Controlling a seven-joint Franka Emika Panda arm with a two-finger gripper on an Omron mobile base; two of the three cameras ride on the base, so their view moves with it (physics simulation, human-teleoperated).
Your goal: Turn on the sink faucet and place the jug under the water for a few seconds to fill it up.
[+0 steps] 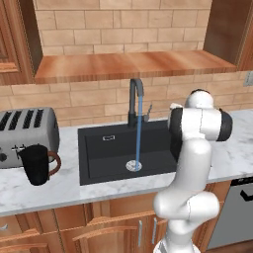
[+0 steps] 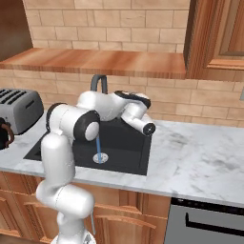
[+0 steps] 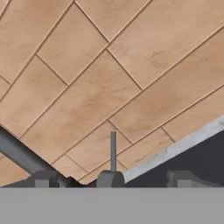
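Observation:
The dark gooseneck sink faucet stands behind the black sink. A thin blue stream of water falls from its spout to the silver drain. The black jug with a brown handle stands on the counter left of the sink, in front of the toaster, far from the hand. In the hand view my gripper is open, its fingertips wide apart. The faucet's thin lever stands between them, untouched. The faucet stem crosses at the left.
A white marble counter runs right of the sink, with a dishwasher front below it. A brick wall and a wooden shelf rise behind the faucet. My arm leans over the sink's right side.

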